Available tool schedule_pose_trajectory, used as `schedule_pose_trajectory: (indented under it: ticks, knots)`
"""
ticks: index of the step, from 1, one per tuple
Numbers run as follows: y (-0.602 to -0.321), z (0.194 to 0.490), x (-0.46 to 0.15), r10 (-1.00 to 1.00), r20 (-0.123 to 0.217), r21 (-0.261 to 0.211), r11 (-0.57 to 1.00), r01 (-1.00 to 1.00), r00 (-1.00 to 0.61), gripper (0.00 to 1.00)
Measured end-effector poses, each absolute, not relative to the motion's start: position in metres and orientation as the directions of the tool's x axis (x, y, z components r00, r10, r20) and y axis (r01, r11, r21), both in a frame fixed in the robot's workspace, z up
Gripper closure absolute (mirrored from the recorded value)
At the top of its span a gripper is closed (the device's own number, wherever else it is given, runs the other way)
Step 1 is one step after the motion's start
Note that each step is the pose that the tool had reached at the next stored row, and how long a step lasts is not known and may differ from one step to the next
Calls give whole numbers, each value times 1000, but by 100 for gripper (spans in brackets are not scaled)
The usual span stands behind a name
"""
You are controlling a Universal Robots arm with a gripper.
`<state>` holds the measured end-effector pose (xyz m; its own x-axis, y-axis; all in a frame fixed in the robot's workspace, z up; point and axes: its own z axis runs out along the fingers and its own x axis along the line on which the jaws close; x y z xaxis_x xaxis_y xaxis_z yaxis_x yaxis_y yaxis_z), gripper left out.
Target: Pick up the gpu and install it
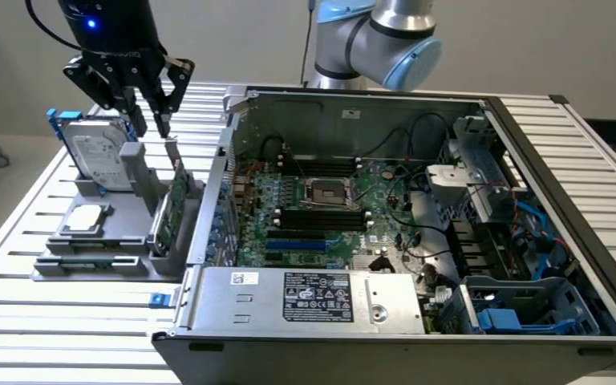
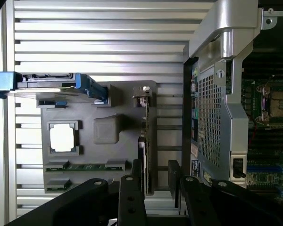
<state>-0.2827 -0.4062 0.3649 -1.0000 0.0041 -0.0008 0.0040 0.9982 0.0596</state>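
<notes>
The black two-fingered gripper (image 1: 151, 132) hangs at about ten o'clock in the exterior view, directly above the thin green-and-black gpu card (image 1: 169, 200) with its silver metal end bracket. The card stands upright on edge in a slot of the flat grey plastic holder tray (image 1: 83, 269). In the wrist view the gripper (image 2: 154, 164) has its fingers (image 2: 132, 188) spread apart, one on each side of the card's (image 2: 148, 117) edge, released and not pressing on it. The tray lies on the slatted aluminium table (image 1: 62, 329), at nine o'clock of the open grey computer case (image 1: 565, 208). A silver hard drive in a blue frame (image 1: 99, 160) and a small silver square chip (image 1: 83, 216) sit in the tray too.
</notes>
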Motion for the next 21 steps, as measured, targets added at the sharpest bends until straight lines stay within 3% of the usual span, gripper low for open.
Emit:
schedule_pose_trajectory:
  ticks: [21]
  knots:
    - [-413,337,-290,-4,2,59,998,-3,-1000,64]
